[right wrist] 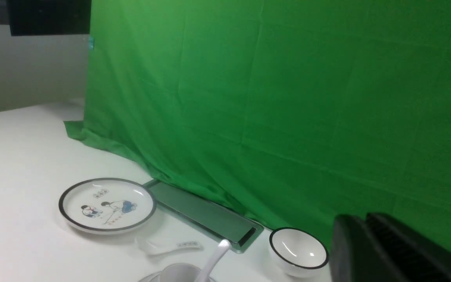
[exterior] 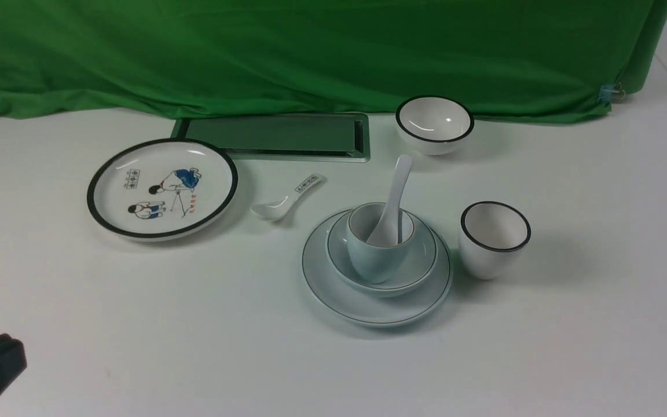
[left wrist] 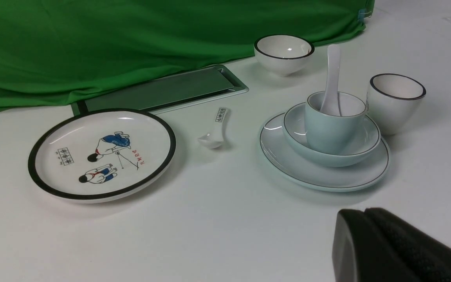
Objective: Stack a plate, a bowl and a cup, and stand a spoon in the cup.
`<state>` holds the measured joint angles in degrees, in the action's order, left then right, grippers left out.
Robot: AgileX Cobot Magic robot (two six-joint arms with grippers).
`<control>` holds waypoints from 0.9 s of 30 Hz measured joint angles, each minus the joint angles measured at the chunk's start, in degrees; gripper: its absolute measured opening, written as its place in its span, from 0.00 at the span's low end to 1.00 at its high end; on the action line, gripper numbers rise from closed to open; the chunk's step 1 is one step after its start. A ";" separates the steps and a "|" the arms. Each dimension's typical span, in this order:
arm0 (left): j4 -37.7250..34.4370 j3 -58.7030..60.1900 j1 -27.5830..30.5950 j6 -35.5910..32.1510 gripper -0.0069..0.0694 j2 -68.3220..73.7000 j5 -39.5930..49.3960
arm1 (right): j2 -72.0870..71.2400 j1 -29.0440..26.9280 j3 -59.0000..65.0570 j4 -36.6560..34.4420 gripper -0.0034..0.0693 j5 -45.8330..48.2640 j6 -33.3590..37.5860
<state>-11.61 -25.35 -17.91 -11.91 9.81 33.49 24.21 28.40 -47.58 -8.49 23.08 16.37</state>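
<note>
Plate [exterior: 368, 310] on worktop [exterior: 194, 347]; bowl [exterior: 424, 260] on plate, cup [exterior: 371, 260] in bowl, spoon [exterior: 397, 191] standing in cup. Left gripper [left wrist: 360, 218] jaws together. Right gripper [right wrist: 360, 223] jaws: nearly together.

The front camera looks down over the whole table [exterior: 194, 324] from high behind the left gripper [exterior: 3, 353]. The left wrist camera sits low behind that gripper, with the cup [left wrist: 333, 121] near ahead. The right wrist camera, higher behind the right gripper [right wrist: 360, 225], faces the green cloth [right wrist: 288, 98]. All three share the painted plate [exterior: 162, 188] and the black-rimmed bowl [exterior: 434, 124].
</note>
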 joint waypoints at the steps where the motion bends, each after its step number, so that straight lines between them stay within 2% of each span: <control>1: 0.00 0.00 0.00 0.00 0.04 0.00 0.00 | 0.00 0.00 0.00 0.00 0.17 0.00 0.00; 5: 0.00 0.00 0.00 0.00 0.04 0.00 0.00 | -0.19 0.00 0.21 0.00 0.17 0.00 0.00; 9: 0.00 0.00 0.00 0.00 0.05 0.00 0.00 | -2.18 0.00 1.77 1.71 0.09 0.13 -2.15; 10: 0.00 0.00 0.00 0.00 0.05 0.00 0.00 | -4.11 -0.16 4.16 4.22 0.06 -0.73 -5.82; 12: 0.00 0.00 0.00 0.00 0.05 0.00 0.00 | -5.84 -0.84 6.71 5.76 0.06 -1.69 -8.41; 13: 0.00 0.00 0.00 0.00 0.05 0.00 0.00 | -8.70 -2.88 11.73 8.50 0.06 -3.40 -13.27; 14: 0.00 0.00 0.00 0.00 0.05 0.00 0.00 | -9.02 -3.17 12.33 8.50 0.06 -3.60 -13.27; 15: 0.00 0.00 0.00 0.00 0.05 0.00 0.00 | -11.59 -5.97 17.59 9.96 0.06 -5.46 -15.65; 16: 0.00 0.00 0.00 0.00 0.05 0.00 0.00 | -11.91 -6.38 18.29 10.20 0.06 -5.72 -15.99; 21: 0.00 0.00 0.00 0.05 0.05 0.00 0.00 | -19.31 -17.46 37.15 11.18 0.06 -15.49 -18.08; 24: 0.00 0.00 0.00 0.05 0.05 0.00 0.00 | -22.70 -21.09 45.30 11.39 0.06 -20.52 -20.07; 27: -0.01 0.00 0.00 0.05 0.05 0.00 0.02 | -24.01 -23.54 47.58 11.51 0.06 -19.17 -24.61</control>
<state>-11.62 -25.35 -17.91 -11.86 9.81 33.51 0.20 4.87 0.00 3.02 3.92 -8.25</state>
